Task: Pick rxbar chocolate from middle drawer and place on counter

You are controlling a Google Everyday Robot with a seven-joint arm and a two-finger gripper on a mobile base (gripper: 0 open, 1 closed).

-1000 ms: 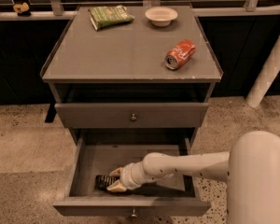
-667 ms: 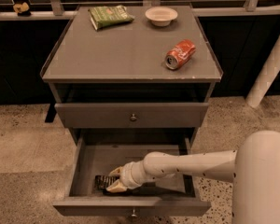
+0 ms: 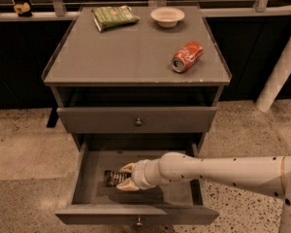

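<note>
The gripper (image 3: 126, 176) is lowered inside the pulled-out middle drawer (image 3: 136, 213). The rxbar chocolate (image 3: 112, 177) is seen lifted off the drawer floor right at its tip. The bar is clasped. The counter (image 3: 131, 52) is well above it.

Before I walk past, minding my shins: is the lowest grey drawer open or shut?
Open: the wide grey box drawer is pulled out, floor showing, with the pincer inside at the small black wrapped bar.
</note>
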